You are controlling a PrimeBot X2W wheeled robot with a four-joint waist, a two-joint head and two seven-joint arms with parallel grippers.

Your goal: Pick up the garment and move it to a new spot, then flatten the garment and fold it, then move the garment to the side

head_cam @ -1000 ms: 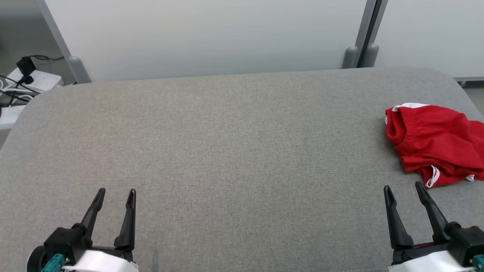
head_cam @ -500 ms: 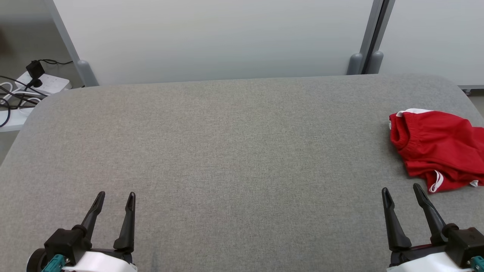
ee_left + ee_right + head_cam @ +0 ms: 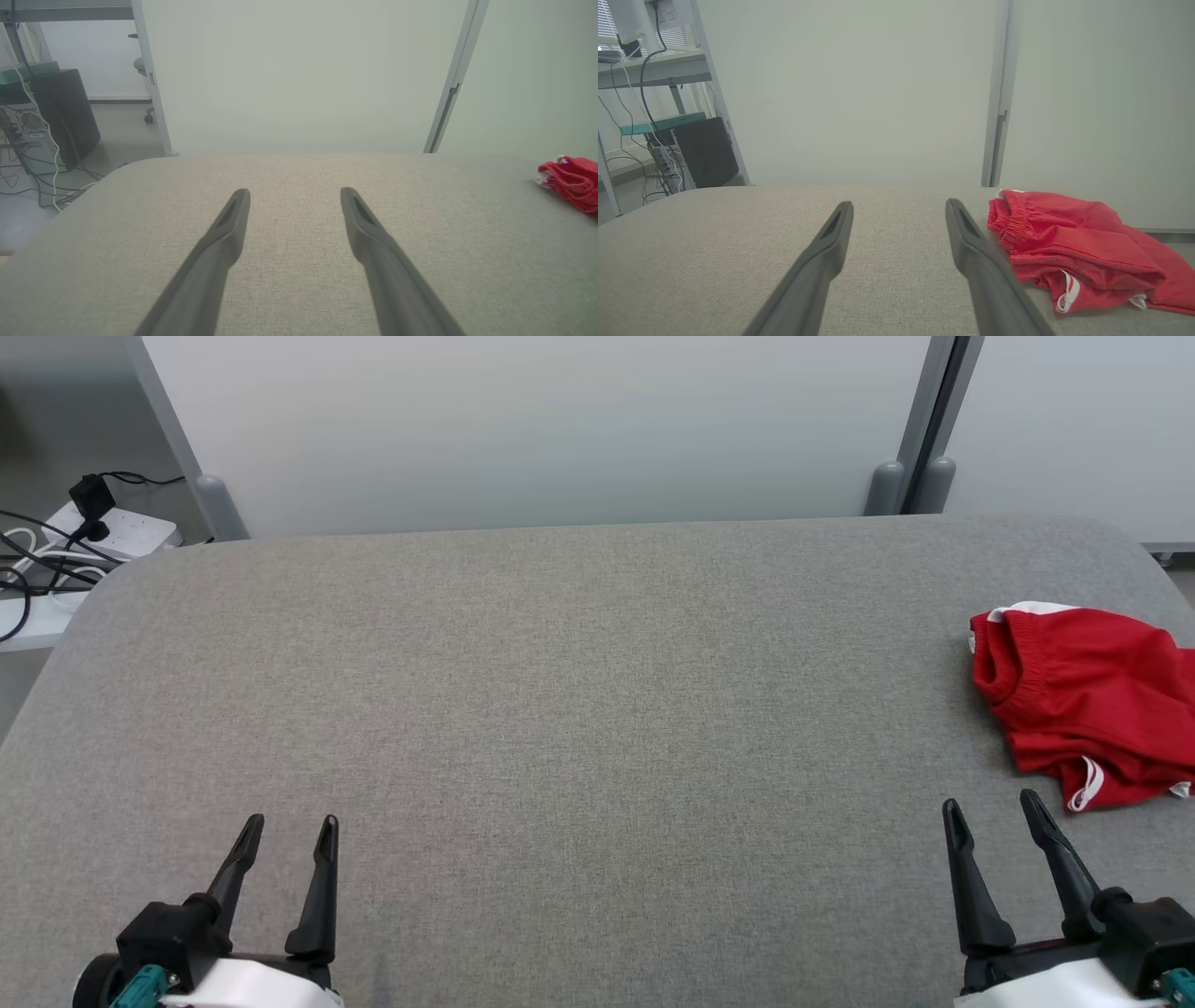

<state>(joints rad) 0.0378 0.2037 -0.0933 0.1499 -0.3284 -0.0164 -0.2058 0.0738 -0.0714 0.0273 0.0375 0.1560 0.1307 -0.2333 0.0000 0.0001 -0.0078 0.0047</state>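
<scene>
Garment [image 3: 1088, 695]: red shorts with white trim, loosely folded in a bundle on the grey padded table [image 3: 579, 709], far right side, elastic waistband turned toward the table's middle

Head view: bundle cut by the right frame edge
Right wrist view: more of the bundle, gathered waistband, a white loop at the near hem; drawstring or piping, cannot tell at this sharpness
Left wrist view: the waistband end, small, at far right

Left gripper [image 3: 291, 823]: near edge, left side; fingers spread apart, nothing between them, over bare cloth, well apart from the garment
Right gripper [image 3: 988, 801]: near edge, right side; fingers spread, empty; tips near the bundle's near hem, not touching it

Head view takes in a white power strip [image 3: 117, 527] with black plug and cables beyond the table's far left corner; the wrist views give a dark computer tower [image 3: 705, 151] on the floor on that side
</scene>
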